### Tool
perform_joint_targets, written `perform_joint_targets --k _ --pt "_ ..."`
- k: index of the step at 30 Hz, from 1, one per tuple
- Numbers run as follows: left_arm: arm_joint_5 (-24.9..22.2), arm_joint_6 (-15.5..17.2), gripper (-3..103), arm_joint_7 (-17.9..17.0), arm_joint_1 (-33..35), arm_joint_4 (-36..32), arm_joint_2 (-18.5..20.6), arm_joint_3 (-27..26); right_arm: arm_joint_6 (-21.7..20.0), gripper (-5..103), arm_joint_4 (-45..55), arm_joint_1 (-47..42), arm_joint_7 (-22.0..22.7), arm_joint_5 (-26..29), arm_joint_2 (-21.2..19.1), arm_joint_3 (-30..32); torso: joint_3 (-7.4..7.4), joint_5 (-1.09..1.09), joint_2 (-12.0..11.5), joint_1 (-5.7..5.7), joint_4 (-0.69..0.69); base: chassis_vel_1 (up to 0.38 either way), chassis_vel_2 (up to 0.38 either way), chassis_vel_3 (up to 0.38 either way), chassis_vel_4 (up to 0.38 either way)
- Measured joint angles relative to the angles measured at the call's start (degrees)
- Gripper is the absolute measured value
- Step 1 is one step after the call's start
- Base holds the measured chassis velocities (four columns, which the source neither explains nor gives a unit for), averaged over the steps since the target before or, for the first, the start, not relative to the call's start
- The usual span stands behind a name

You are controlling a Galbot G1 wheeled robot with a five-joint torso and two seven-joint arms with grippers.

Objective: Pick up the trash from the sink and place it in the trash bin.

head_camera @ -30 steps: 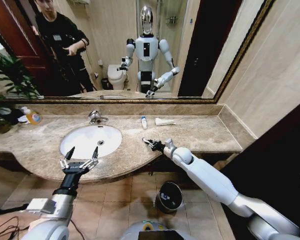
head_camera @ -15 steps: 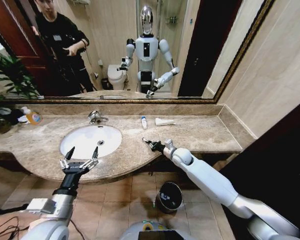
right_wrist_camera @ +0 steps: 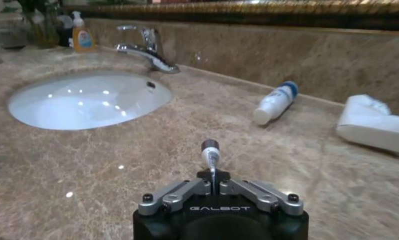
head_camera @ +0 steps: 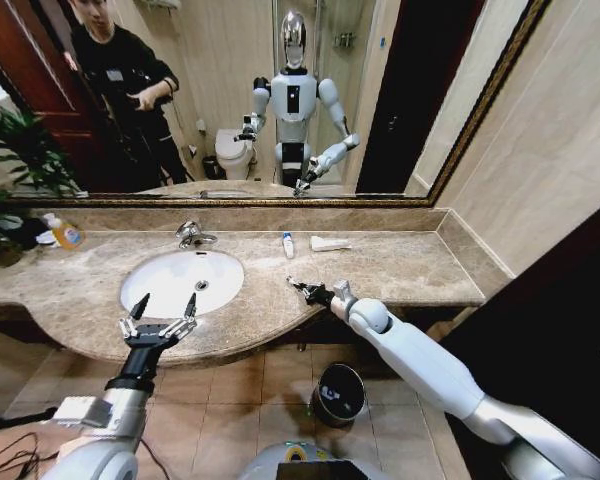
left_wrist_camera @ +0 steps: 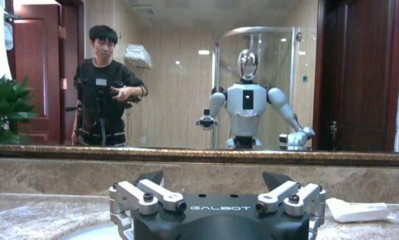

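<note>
My right gripper (right_wrist_camera: 213,176) is clenched on a thin white tube with a dark cap (right_wrist_camera: 210,155), held above the beige marble countertop (head_camera: 380,262) beside the white oval sink (head_camera: 180,280). My left gripper (head_camera: 158,312) hovers spread open at the sink's front edge. Carrying step: next I'd judge a swing down to the round black trash bin (head_camera: 338,393) on the floor

White sink (head_camera: 170,285); beige veined marble countertop (head_camera: 380,265); black trash bin (head_camera: 338,393); white-and-blue tube (right_wrist_camera: 274,102).
</note>
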Motion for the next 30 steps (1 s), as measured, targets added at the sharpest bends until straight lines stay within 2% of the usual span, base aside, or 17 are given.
perform_joint_targets --k 2,6,7,9,10,13,18,21,26,30 --pt "0.0 0.0 100 0.0 0.0 0.0 0.0 0.0 -0.04 2 1.36 -1.42 0.04 0.34 -0.97 1.27 0.0 0.01 0.0 0.0 0.0 0.0 0.0 0.0 0.0" --pt "0.0 0.0 100 -0.01 0.0 0.0 0.0 0.0 -0.16 2 7.88 -9.98 0.0 1.57 -5.62 8.75 0.0 0.01 0.0 0.0 -0.01 0.0 0.0 0.0 0.0" --pt "0.0 0.0 100 -0.01 0.0 0.0 0.0 0.0 -0.16 2 7.88 -9.98 0.0 1.57 -5.62 8.75 0.0 0.01 0.0 0.0 -0.01 0.0 0.0 0.0 0.0" --pt "0.0 0.0 100 0.02 0.0 0.0 0.0 0.0 0.05 2 11.73 -15.29 -0.62 1.78 -8.41 13.54 0.0 -0.01 0.0 -0.01 -0.02 0.0 0.0 0.0 0.0" --pt "0.0 0.0 100 0.02 0.0 0.0 0.0 0.0 0.05 2 11.73 -15.29 -0.62 1.78 -8.41 13.54 0.0 -0.01 0.0 -0.01 -0.02 0.0 0.0 0.0 0.0" --pt "0.0 0.0 100 0.01 0.0 0.0 0.0 0.0 0.77 2 14.97 -21.21 -1.69 2.05 -10.34 19.34 0.0 0.02 0.0 -0.01 0.0 0.0 0.0 0.0 0.0" --pt "0.0 0.0 100 0.0 0.0 0.0 0.0 0.0 1.62 2 16.92 -27.47 -2.86 2.12 -10.81 25.19 -0.01 0.0 0.0 0.0 -0.01 0.0 0.0 0.0 0.0" --pt "0.0 0.0 100 0.0 0.0 0.0 0.0 0.0 4.2 2 17.56 -33.59 -3.97 1.63 -10.69 29.22 -0.01 0.01 0.01 -0.01 -0.01 0.0 0.0 0.0 0.0" --pt "0.0 0.0 100 0.0 0.0 0.0 0.0 0.0 6.4 2 17.28 -37.92 -4.54 0.58 -9.21 31.19 -0.01 0.0 0.01 -0.01 -0.01 0.0 0.0 0.0 0.0" --pt "0.0 0.0 100 0.0 0.0 0.0 0.0 0.0 9.28 2 14.4 -39.59 -5.99 -2.43 -6.5 30.96 0.0 0.0 0.01 -0.01 -0.01 0.0 0.0 0.0 0.0"
